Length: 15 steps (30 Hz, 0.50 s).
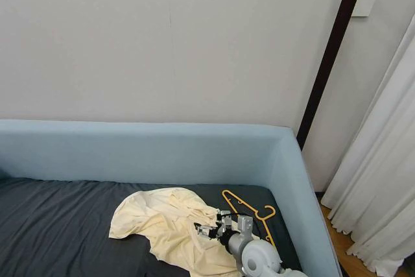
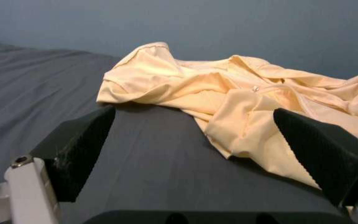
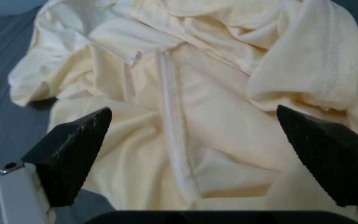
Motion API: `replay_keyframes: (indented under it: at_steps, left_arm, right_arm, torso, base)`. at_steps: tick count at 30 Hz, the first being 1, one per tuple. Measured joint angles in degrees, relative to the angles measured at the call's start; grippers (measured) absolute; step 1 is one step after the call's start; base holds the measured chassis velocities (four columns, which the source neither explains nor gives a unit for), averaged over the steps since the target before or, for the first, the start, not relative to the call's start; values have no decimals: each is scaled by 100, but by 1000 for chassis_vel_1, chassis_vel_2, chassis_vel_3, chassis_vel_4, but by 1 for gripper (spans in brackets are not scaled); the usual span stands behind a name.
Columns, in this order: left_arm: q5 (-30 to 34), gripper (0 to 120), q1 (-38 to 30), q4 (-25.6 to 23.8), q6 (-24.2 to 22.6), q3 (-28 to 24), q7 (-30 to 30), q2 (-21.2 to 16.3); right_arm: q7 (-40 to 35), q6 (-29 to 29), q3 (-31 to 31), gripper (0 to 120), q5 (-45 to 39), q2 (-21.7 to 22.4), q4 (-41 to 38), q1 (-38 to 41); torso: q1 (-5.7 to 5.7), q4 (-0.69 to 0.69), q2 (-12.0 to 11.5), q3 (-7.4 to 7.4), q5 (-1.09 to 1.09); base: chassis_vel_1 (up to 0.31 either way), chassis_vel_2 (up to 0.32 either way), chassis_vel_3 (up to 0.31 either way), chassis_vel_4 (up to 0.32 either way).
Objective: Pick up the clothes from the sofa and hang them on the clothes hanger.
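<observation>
Both grippers spread open at the shirt (image 1: 165,222) on the sofa (image 1: 194,154).
Head view: the cream shirt lies crumpled on the sofa's dark seat, with an orange hanger (image 1: 249,215) flat just beside it, toward the right armrest. The right gripper (image 1: 209,229) is at the shirt's right edge. Left wrist view: the left gripper (image 2: 193,113) is released, fingers wide apart, low over bare seat with the shirt just ahead. Right wrist view: the right gripper (image 3: 195,111) is also released, fingers wide over the shirt's folds, grasping nothing.
</observation>
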<state>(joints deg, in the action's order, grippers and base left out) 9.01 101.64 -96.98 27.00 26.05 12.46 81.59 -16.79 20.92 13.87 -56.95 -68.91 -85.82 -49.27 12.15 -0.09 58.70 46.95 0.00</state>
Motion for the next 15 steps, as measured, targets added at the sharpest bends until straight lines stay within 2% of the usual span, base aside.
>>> replay_keyframes:
  at_steps: [7, 15]
  left_arm:
    - [18, 100, -50, 124, 10, -34, 1, 5]
    - [18, 100, -117, 196, 12, -95, -3, 20]
  right_arm:
    - [258, -306, -209, 100, 611, -18, 569, -158]
    - [339, -355, -225, 100, 709, -100, 644, -143]
  torso:
    - [0, -1, 0, 0, -1]
    - [0, 0, 0, 0, 0]
  base:
    - [0, 0, 0, 0]
    - [0, 0, 0, 0]
